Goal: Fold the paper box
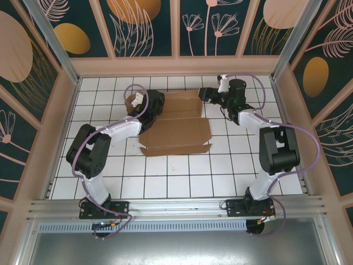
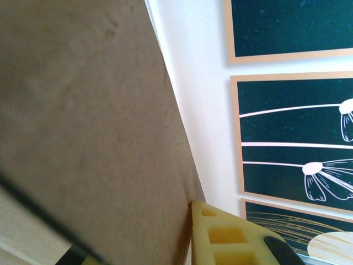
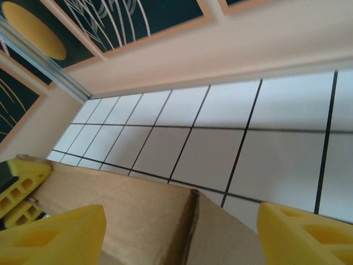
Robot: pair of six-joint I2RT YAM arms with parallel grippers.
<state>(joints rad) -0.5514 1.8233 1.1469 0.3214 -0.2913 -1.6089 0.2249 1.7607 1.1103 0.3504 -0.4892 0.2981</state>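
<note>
A booth with dark teal wall panels painted with pale flowers and orange ovals enclosed a white tiled table with black grid lines.

Two black and white arms rose from the near edge. The left arm and the right arm both reached toward the far half of the table.

The paper box, a plain brown cardboard sheet with flaps and creases, lay between them, its far part folded up into a tray, in the middle and far part of the table. Its near edge showed small tabs, and its far left corner was lifted off the tiles.

The left gripper sat at that far left corner. In its wrist view the cardboard stood very close, and one yellow finger pressed against its edge, so the jaws looked narrow and pinched onto the flap.

The right gripper hung at the far right end of the sheet. In its wrist view the yellow fingers stood wide apart, with a creased brown panel lying between and below them, and neither finger gripped it.
</note>
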